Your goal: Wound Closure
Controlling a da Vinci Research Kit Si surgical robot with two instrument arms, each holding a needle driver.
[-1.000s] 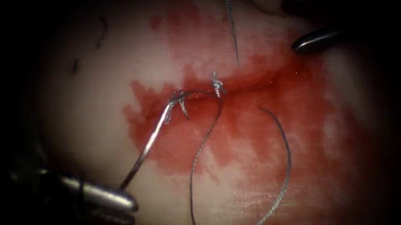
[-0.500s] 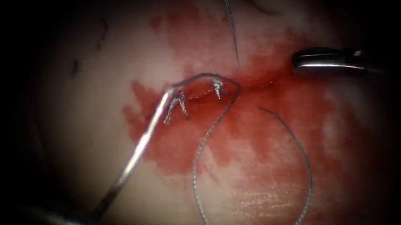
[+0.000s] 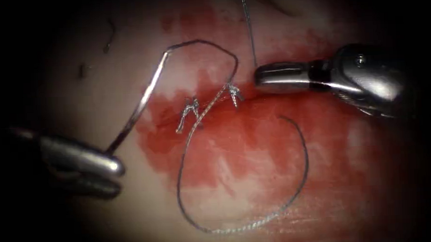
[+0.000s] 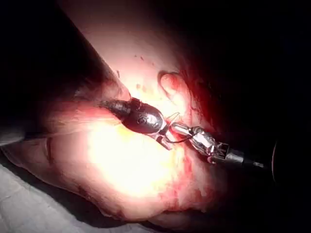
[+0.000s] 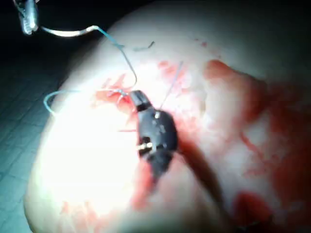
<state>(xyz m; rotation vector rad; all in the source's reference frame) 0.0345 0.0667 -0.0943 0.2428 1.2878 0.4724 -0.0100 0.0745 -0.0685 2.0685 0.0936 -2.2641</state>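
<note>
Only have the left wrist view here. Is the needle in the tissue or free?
Observer: Free. In the endoscope view the needle is out of the tissue, left of the cut. The left tool holds it near the end away from the thread.
Operator: Any stitches in?
Observer: Two knots sit on the cut.
Operator: Right tool?
Observer: The right tool has its jaws shut with nothing seen in them. Its tip is just right of the right-hand knot.
</note>
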